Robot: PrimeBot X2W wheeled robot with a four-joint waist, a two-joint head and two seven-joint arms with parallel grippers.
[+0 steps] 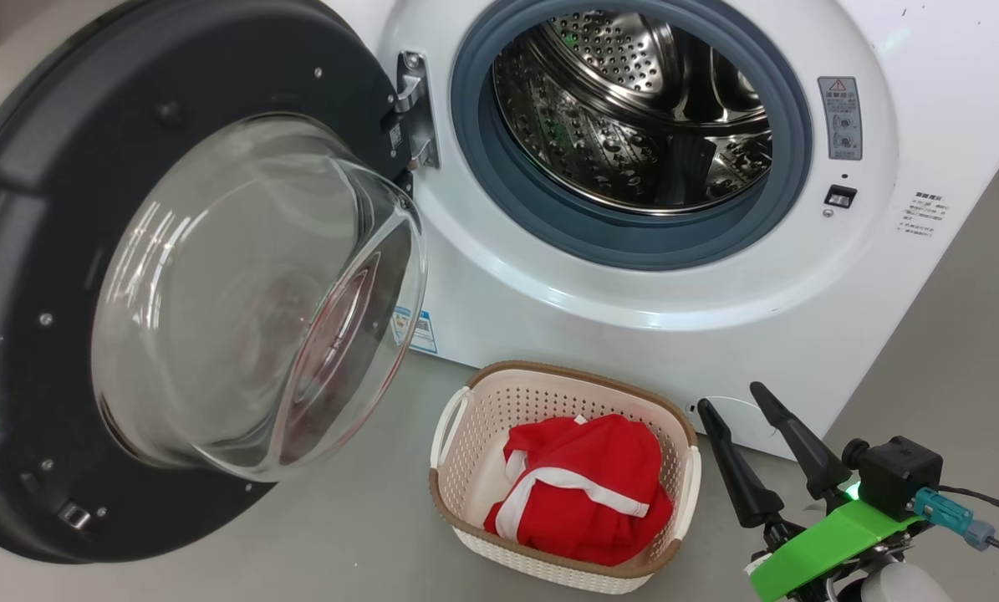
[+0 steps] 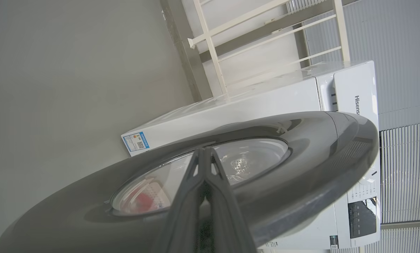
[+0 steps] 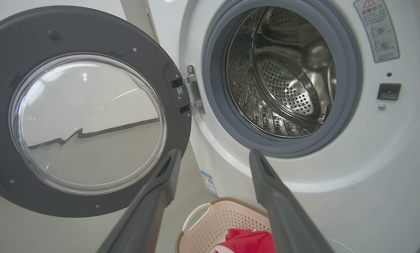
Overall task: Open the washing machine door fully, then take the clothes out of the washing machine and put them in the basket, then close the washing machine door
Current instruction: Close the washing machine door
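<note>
Holding the clothes (image 1: 587, 489), 1 basket (image 1: 549, 374) sits by 1 open door (image 1: 31, 251); right gripper (image 1: 729, 395) spread, left gripper (image 2: 204, 151) pressed together.

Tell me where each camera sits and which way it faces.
Head: up high, looking down at the open washing machine door, the drum and the basket; right gripper at lower right.
Left wrist: by the door's outer face, looking along the shut left gripper.
Right wrist: low, facing the drum between its open fingers.
Shared: head and right wrist both show the clothes in the basket.
</note>
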